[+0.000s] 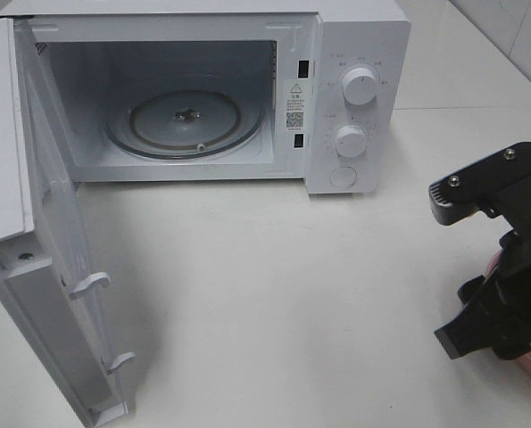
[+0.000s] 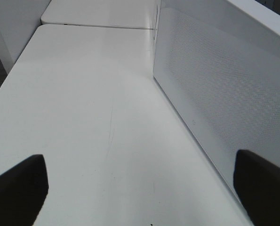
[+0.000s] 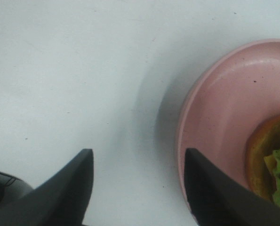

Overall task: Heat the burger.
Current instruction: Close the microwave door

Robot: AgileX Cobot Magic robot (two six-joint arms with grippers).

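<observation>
1. With the microwave (image 1: 203,94) as your landmark, you find its door (image 1: 42,232) swung fully open at its left, the inner face with two white latch hooks turned toward the worktop (image 1: 274,303).
2. You see the left end effector (image 2: 140,186) only in its wrist view: its two dark fingertips (image 2: 17,188) stand wide apart with nothing between them, over bare worktop just beside the perforated outer face of the microwave door.
3. Inside the microwave you see the round glass turntable (image 1: 186,125), with nothing on it.
4. On the microwave's right panel you have two white dials (image 1: 360,86), one above the other, and a round button below them.
5. Well to the right of the microwave and nearer the front edge of the worktop, the right end effector (image 3: 137,188) hangs with its fingers parted, one over bare worktop and the other over the rim of the pink plate (image 3: 215,122); you see nothing gripped.
6. The burger (image 3: 271,165) lies on that plate, only partly in the wrist view, its bun and green lettuce showing just beside the nearer finger.
</observation>
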